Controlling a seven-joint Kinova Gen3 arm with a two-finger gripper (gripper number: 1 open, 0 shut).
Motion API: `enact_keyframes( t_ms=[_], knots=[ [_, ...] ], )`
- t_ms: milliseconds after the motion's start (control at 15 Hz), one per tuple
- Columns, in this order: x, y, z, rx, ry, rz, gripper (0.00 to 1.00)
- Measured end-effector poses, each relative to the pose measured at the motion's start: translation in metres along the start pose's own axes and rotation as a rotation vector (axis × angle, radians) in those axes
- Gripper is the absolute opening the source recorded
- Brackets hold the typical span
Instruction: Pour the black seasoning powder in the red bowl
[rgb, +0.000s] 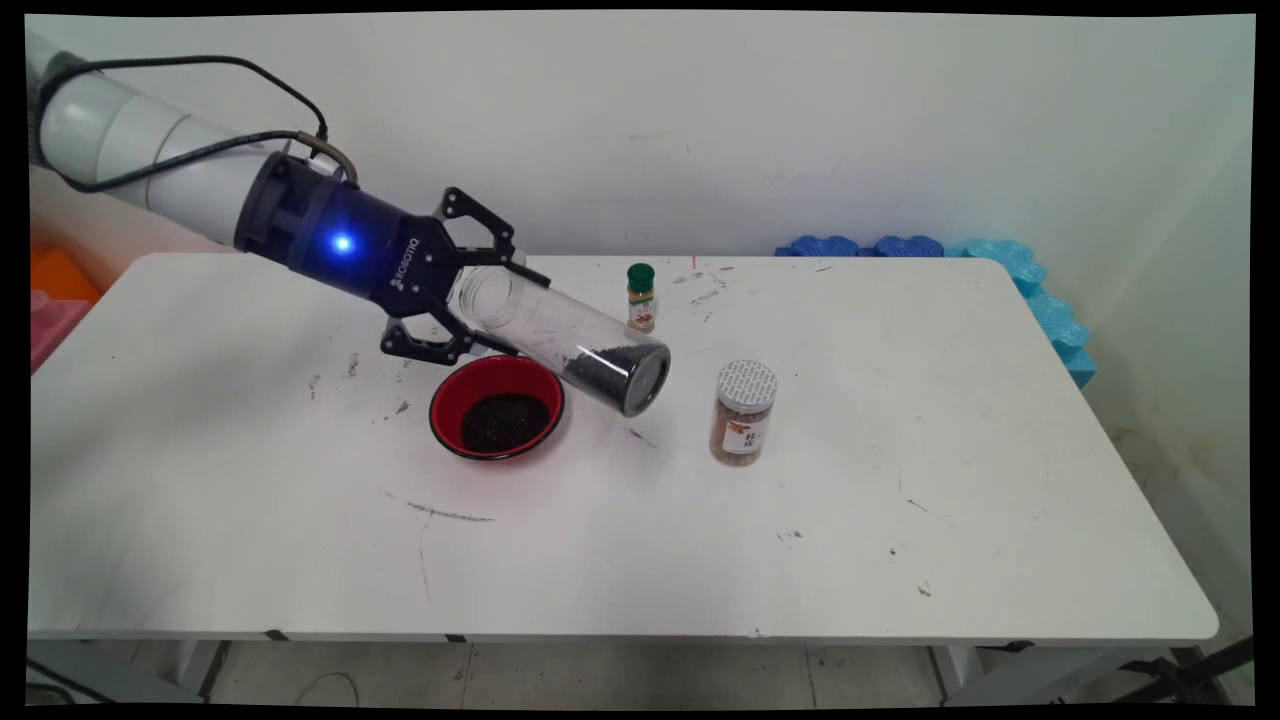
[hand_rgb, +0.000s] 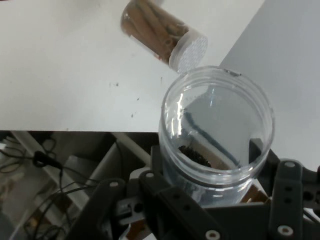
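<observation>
One clear plastic jar (rgb: 560, 340) is pinched across its body by the gripper (rgb: 470, 290), the two fingers closed on its sides near one end. In the main view the jar's long axis runs out from the gripper to the right and downward — tilted, not upright — and a dark grainy heap sits in the lower, far end, against a greyish round end face. That low end hangs off the tabletop (rgb: 250, 520); no contact shows.

Just below the gripper, and partly under the jar's near half, stands a red bowl (rgb: 497, 407) with a dark grainy pile in its middle. The jar's low end is past the bowl's right rim, not over its hollow. Further right, beyond the jar's far end, stands a small bottle with a green cap (rgb: 641, 297), upright, close behind the jar but whether it touches I cannot tell. Right again, apart from the jar, a brown-filled jar with a patterned white lid (rgb: 745, 412) stands upright.

The hand view looks along the gripper (hand_rgb: 210, 205) into the clear plastic jar (hand_rgb: 215, 135): an open round rim faces the camera, with a heap of dark grains low inside — the main view shows that rim too, through the clear plastic. Beyond the rim it shows the brown-filled jar (hand_rgb: 160, 32) and the tabletop's (hand_rgb: 65, 75) edge, but neither the bowl nor the green-capped bottle.
</observation>
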Motion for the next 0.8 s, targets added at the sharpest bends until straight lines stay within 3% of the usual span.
enact_keyframes(
  t_ms=[800],
  knots=[
    [0.005,-0.0031,0.0027,-0.074,0.022,-0.261,0.0]
  ],
)
